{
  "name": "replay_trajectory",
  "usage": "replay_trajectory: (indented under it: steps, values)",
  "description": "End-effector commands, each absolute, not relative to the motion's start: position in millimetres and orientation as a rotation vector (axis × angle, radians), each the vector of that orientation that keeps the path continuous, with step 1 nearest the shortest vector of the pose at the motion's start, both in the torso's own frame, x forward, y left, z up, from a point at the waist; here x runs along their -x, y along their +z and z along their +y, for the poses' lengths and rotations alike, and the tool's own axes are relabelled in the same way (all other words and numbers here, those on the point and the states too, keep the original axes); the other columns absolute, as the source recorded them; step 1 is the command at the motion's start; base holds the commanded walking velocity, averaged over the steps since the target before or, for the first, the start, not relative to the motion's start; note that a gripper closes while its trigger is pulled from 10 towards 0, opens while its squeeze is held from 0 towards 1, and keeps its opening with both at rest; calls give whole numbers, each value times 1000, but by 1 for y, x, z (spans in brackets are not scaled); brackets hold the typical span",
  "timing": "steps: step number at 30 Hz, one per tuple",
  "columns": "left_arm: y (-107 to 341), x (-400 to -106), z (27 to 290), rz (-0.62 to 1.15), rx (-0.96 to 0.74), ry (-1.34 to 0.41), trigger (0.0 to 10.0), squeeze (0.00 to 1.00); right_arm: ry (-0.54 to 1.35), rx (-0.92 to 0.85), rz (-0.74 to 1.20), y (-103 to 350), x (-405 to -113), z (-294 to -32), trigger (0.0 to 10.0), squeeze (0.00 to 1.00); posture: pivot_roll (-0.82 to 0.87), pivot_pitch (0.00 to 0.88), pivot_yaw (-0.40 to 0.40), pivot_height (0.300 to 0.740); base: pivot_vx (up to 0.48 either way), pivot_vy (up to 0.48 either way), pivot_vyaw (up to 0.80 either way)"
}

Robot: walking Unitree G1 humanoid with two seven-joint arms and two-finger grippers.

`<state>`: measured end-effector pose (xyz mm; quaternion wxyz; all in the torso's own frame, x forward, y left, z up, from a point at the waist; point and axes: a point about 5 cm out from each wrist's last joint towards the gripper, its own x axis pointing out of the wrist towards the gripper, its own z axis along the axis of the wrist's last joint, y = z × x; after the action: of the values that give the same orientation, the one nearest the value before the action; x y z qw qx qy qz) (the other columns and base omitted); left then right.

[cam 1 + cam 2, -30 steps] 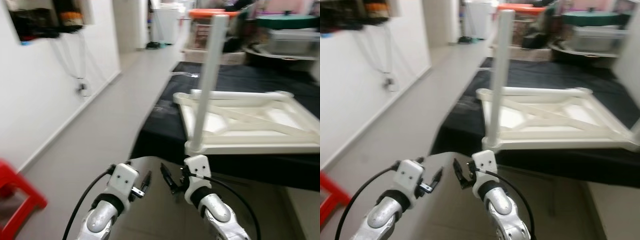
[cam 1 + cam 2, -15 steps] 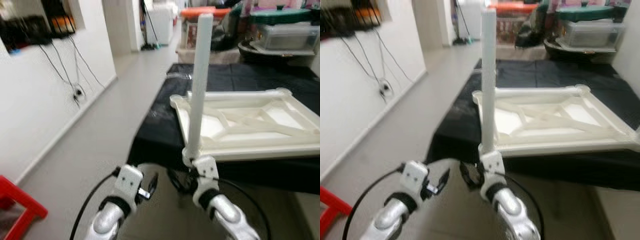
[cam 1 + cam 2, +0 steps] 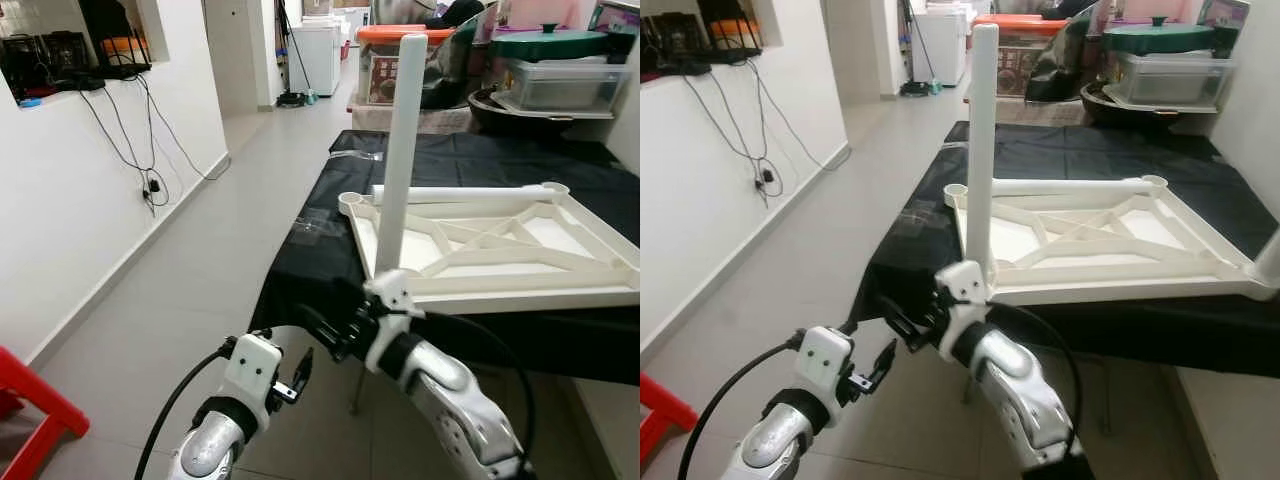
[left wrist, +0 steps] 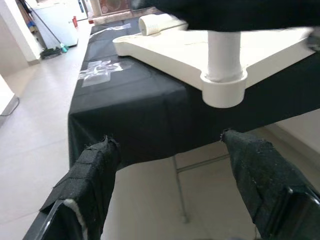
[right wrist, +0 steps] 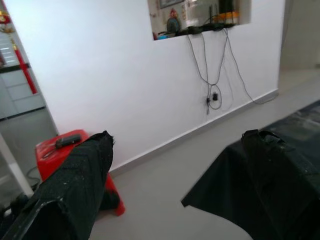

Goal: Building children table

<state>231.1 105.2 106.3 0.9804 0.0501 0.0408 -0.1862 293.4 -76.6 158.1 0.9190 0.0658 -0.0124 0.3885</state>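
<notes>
Right tool (image 3: 325,330) swung leftward across the front since a second ago, fingers apart, empty; left tool (image 3: 298,372) likewise apart. Upturned white tabletop (image 3: 500,255) on black-draped counter (image 3: 320,270), two legs (image 3: 398,150) upright; probably light, stiff, slippery plastic, best gripped low on leg.

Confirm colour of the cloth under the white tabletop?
Black cloth; clearest in the right eye view.

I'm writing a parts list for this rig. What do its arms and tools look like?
Both arms are silver metal with white blocky wrist housings and a black collar. A black cable loops from each wrist. The left tool and right tool each have two long black fingers with a rough, fabric-like surface.
</notes>
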Motion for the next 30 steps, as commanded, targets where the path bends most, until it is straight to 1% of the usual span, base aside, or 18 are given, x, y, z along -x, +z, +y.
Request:
replay_trajectory:
  steps: [1, 5, 6, 7, 8, 10, 13, 16, 22, 24, 26, 27, 28, 30]
  values:
    - [108, -228, 105, 89, -83, -377, 10000, 0, 818, -169, -25, 162, -301, -71, 10000, 0, 102, 28, -17, 740, 0, 0, 0]
    - [110, -226, 104, 84, -76, -380, 10000, 0, 828, -182, -37, 167, -308, -64, 10000, 0, 105, 42, -18, 740, 0, 0, 0]
    - [111, -224, 104, 81, -68, -380, 10000, 0, 816, -177, -41, 169, -314, -61, 10000, 0, 111, 63, -20, 740, 0, 0, 0]
    - [111, -224, 104, 81, -68, -380, 10000, 0, 816, -177, -41, 169, -314, -61, 10000, 0, 111, 63, -20, 740, 0, 0, 0]
    - [113, -221, 103, 80, -57, -381, 10000, 0, 791, -164, -43, 171, -322, -57, 10000, 0, 119, 82, -23, 740, 0, 0, 0]
    - [115, -217, 103, 81, -45, -383, 10000, 0, 750, -151, -46, 175, -332, -53, 10000, 0, 123, 94, -24, 740, 0, 0, 0]
    - [115, -216, 103, 82, -42, -384, 10000, 0, 736, -150, -47, 176, -335, -52, 10000, 0, 124, 96, -25, 740, 0, 0, 0]
    - [116, -212, 102, 91, -33, -384, 10000, 0, 611, -161, -54, 181, -348, -57, 10000, 0, 127, 117, -33, 740, 0, 0, 0]
    - [116, -211, 101, 94, -30, -387, 10000, 0, 569, -155, -56, 182, -353, -62, 10000, 0, 126, 117, -33, 740, 0, 0, 0]
    - [116, -212, 101, 96, -29, -388, 10000, 0, 505, -120, -70, 185, -361, -74, 10000, 0, 122, 112, -36, 740, 0, 0, 0]
    - [116, -212, 101, 96, -29, -388, 10000, 0, 505, -120, -70, 185, -361, -74, 10000, 0, 122, 112, -36, 740, 0, 0, 0]
    - [116, -212, 100, 97, -29, -389, 10000, 0, 457, -106, -79, 187, -367, -84, 10000, 0, 122, 111, -35, 740, 0, 0, 0]
    - [116, -212, 100, 97, -29, -389, 10000, 0, 457, -106, -79, 187, -367, -84, 10000, 0, 122, 111, -35, 740, 0, 0, 0]
    - [116, -213, 100, 98, -32, -390, 10000, 0, 372, -80, -97, 193, -378, -104, 10000, 0, 124, 107, -37, 740, 0, 0, 0]
